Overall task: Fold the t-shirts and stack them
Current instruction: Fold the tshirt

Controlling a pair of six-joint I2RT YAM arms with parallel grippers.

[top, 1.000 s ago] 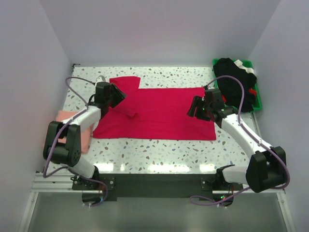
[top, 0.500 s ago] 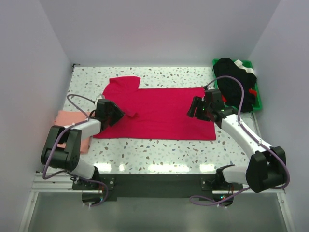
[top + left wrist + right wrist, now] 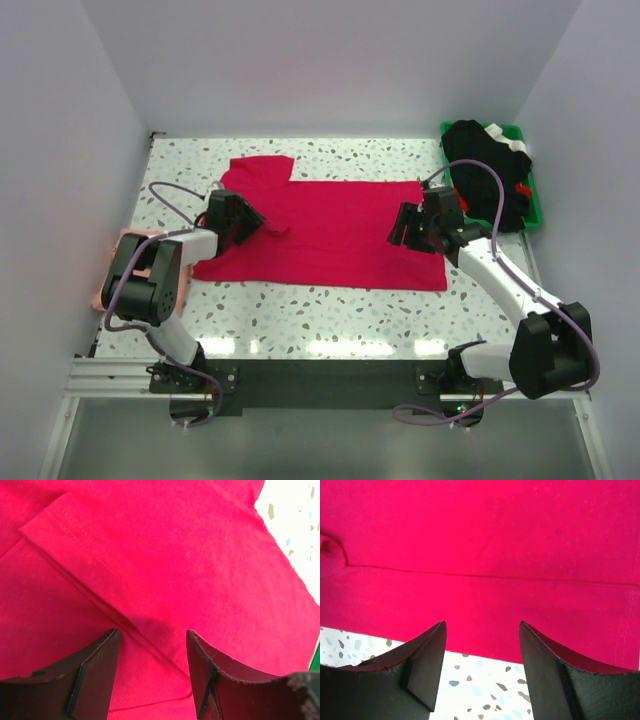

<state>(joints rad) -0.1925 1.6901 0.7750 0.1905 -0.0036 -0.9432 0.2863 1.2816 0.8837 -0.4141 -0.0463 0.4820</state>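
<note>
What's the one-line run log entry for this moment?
crimson-red cloth t-shirt: spread flat | left tool: open, over folded sleeve | right tool: open, over shirt edge

The pink t-shirt at the desk's left edge is mostly hidden behind the left arm. In the far right corner, dark cloth covers the green bin. In both wrist views, the picture edges cut off the red t-shirt.

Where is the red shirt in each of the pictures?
Top camera: the red shirt lies spread flat across the middle of the table.
Left wrist camera: the red shirt fills nearly the whole picture.
Right wrist camera: the red shirt fills the upper part.
Shared landmark: the speckled table, at the top right corner in the left wrist view and along the bottom in the right wrist view.
</note>
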